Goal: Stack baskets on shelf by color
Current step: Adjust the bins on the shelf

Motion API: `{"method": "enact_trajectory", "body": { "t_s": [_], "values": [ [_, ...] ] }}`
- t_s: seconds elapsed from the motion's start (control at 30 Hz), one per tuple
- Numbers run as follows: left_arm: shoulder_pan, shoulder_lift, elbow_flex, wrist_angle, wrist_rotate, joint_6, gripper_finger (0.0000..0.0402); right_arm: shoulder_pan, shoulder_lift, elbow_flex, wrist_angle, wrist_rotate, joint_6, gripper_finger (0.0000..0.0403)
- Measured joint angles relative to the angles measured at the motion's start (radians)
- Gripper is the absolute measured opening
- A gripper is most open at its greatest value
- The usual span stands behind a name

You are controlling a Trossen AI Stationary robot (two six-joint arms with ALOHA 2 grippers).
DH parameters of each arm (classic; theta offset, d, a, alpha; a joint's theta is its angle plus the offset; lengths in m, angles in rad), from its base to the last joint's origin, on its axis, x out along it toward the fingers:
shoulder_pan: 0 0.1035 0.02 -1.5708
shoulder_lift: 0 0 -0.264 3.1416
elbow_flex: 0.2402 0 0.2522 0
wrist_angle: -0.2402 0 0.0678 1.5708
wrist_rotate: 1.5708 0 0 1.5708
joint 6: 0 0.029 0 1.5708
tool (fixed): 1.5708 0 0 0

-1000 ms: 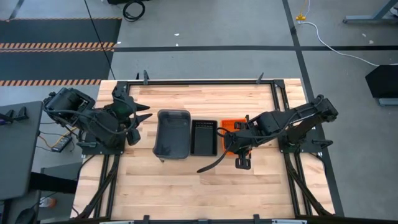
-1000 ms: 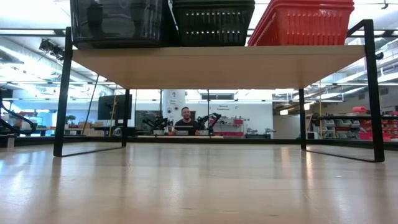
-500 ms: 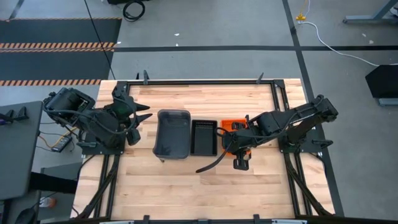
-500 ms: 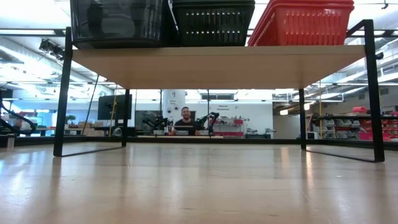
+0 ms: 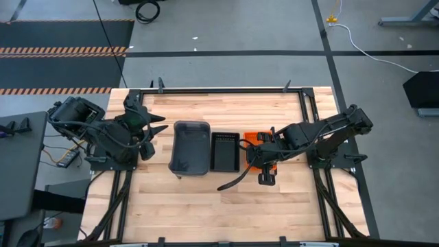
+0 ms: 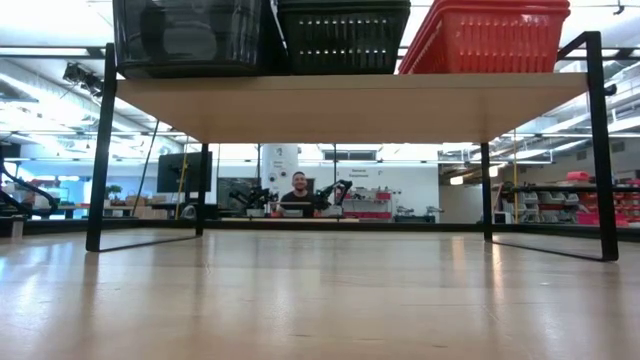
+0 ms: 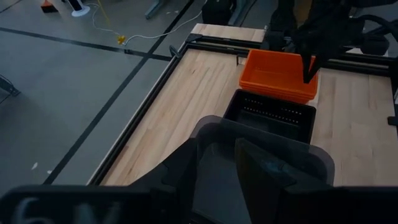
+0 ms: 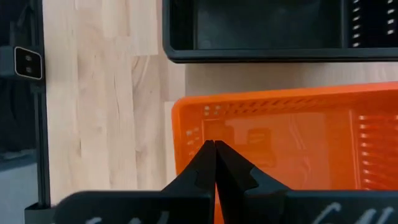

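Three basket stacks stand in a row on the low light-wood shelf [image 6: 350,105]: grey baskets [image 5: 191,147], black perforated baskets [image 5: 224,151] and orange perforated baskets [image 5: 252,137]. In the low view the orange stack [image 6: 490,38] sits slightly tilted. My right gripper [image 8: 214,146] is shut and hangs over the inside of the top orange basket [image 8: 280,137], near its end wall. My left gripper [image 5: 163,127] is open and waits off the shelf's left end, facing the grey stack [image 7: 261,155]. My right gripper points its shut fingers down from above into the top orange basket, just inside the end wall [image 8: 186,134]. Whether the fingertips touch the basket, I cannot tell.
Bare wooden table top [image 5: 206,206] lies on the near side of the shelf and under it between the black legs [image 6: 100,150]. A black metal frame [image 5: 226,89] runs around the table. A person sits far off in the room [image 6: 298,195].
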Motion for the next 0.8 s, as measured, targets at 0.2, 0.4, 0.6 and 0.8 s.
{"method": "enact_trajectory", "body": {
  "t_s": [0.2, 0.4, 0.6, 0.8],
  "values": [
    [0.0, 0.0, 0.0, 0.0, 0.0, 0.0, 0.0117, -0.002, 0.025, -0.025, 0.015, -0.048, 0.024, 0.0007],
    [0.0, 0.0, 0.0, 0.0, 0.0, 0.0, 0.0117, -0.007, 0.048, -0.051, 0.029, -0.059, -0.015, 0.0007],
    [0.0, 0.0, 0.0, 0.0, 0.0, 0.0, 0.0117, -0.023, 0.046, -0.05, 0.046, -0.051, -0.036, 0.0007],
    [0.0, 0.0, 0.0, 0.0, 0.0, 0.0, 0.0117, -0.038, 0.044, -0.047, 0.093, -0.051, -0.023, 0.0007]
  ]
}}
